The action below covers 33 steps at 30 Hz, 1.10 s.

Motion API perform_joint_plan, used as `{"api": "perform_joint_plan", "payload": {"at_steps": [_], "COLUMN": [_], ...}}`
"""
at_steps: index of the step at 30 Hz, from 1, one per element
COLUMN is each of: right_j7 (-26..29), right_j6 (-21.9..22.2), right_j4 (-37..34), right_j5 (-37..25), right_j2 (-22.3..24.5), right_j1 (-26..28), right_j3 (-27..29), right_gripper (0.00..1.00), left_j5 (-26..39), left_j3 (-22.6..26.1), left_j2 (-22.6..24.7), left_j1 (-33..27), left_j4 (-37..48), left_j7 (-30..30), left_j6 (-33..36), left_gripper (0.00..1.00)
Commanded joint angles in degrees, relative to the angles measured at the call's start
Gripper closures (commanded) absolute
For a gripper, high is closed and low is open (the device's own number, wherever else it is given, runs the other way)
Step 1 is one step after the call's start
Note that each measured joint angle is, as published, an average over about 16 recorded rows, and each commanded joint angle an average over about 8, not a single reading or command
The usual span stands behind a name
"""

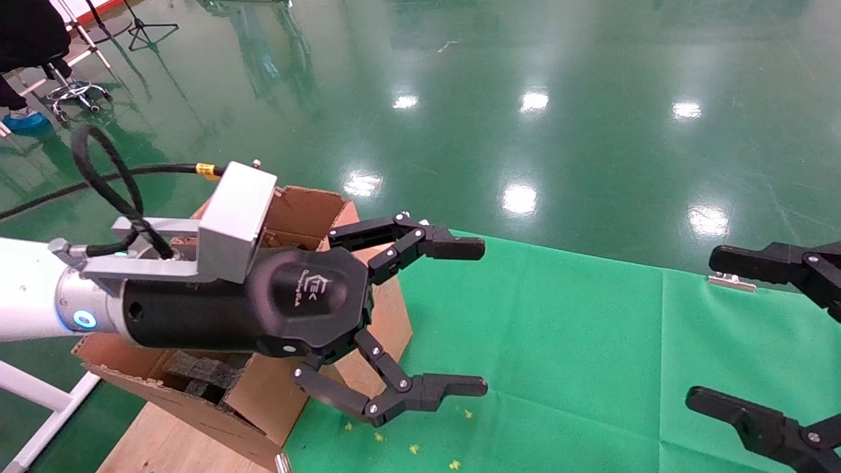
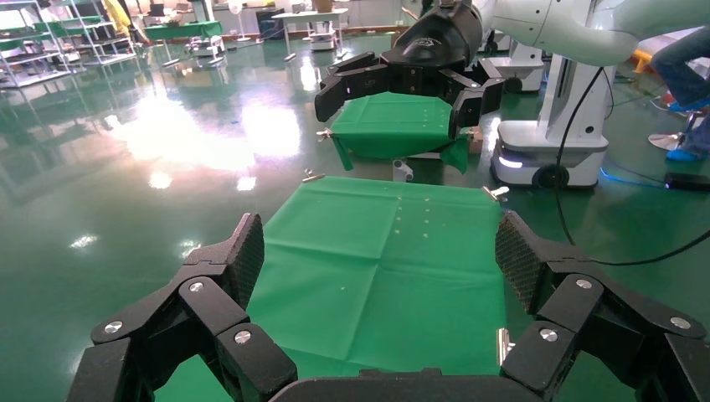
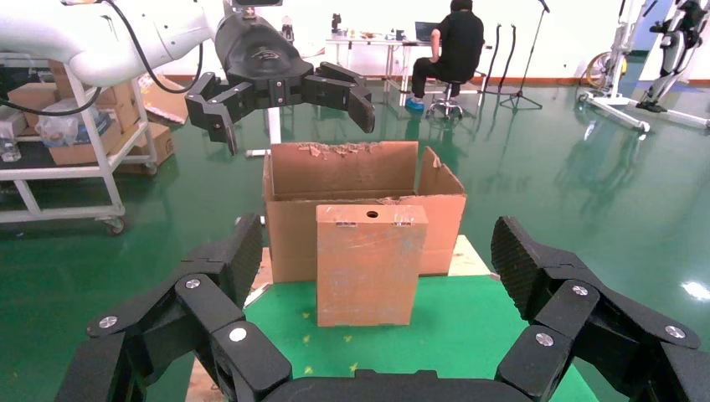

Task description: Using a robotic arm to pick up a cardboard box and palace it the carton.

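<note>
- while the robotic arm (image 1: pixel 39 295) is reaching in from 9 o'clock of the head view, its left gripper (image 1: pixel 453 315) is hanging with its 2 fingers (image 1: pixel 453 248) spread wide and nothing between them, just past the carton's 3 o'clock edge and over the green cloth (image 1: pixel 591 341).
- the carton (image 1: pixel 387 315) is sitting at about 8 o'clock of the head view, mostly hidden behind the arm, with its flaps raised and black foam (image 1: pixel 204 374) showing inside.
- in the right wrist view the carton (image 3: pixel 368 209) is standing open with a torn rear flap, and a closed brown box (image 3: pixel 368 264) with 1 round hole is standing in front of it on the cloth.
- the small cardboard box is showing in the right wrist view, standing on the cloth in front of the carton.
- the right gripper (image 1: pixel 775 335) is waiting at 3 to 4 o'clock of the head view, above the cloth, its fingers (image 1: pixel 749 263) also spread apart and empty.
- in the left wrist view the cloth (image 2: pixel 377 276) is lying bare between the left gripper's pads (image 2: pixel 248 255).
- a seated person (image 3: pixel 456 42) is working at a desk far behind the carton.
</note>
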Motion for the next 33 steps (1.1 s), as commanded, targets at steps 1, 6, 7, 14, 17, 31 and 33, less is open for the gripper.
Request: {"api": "perform_joint_plan", "payload": {"at_steps": [1, 6, 7, 14, 17, 31, 33], "right_j7": [0.0, 0.0, 0.0, 0.0, 0.0, 0.0, 0.0], "right_j6": [0.0, 0.0, 0.0, 0.0, 0.0, 0.0, 0.0], "right_j4": [0.0, 0.0, 0.0, 0.0, 0.0, 0.0, 0.0], "right_j5": [0.0, 0.0, 0.0, 0.0, 0.0, 0.0, 0.0], "right_j2": [0.0, 0.0, 0.0, 0.0, 0.0, 0.0, 0.0], "right_j1": [0.0, 0.0, 0.0, 0.0, 0.0, 0.0, 0.0], "right_j3": [0.0, 0.0, 0.0, 0.0, 0.0, 0.0, 0.0], "right_gripper": [0.00, 0.00, 0.00, 0.18, 0.56, 1.00, 1.00], "left_j5": [0.0, 0.0, 0.0, 0.2, 1.4, 24.3, 25.5], "left_j3": [0.0, 0.0, 0.0, 0.0, 0.3, 8.4, 8.9], "left_j2": [0.0, 0.0, 0.0, -0.1, -0.6, -4.1, -4.1], "left_j1": [0.0, 0.0, 0.0, 0.0, -0.5, -15.7, -16.6], "left_j4": [0.0, 0.0, 0.0, -0.1, -0.6, -4.3, -4.2], "left_j7": [0.0, 0.0, 0.0, 0.0, 0.2, -1.7, -1.6], "left_j6": [0.0, 0.0, 0.0, 0.0, 0.1, 3.8, 4.0], "left_gripper": [0.00, 0.00, 0.00, 0.00, 0.00, 0.00, 0.00]}}
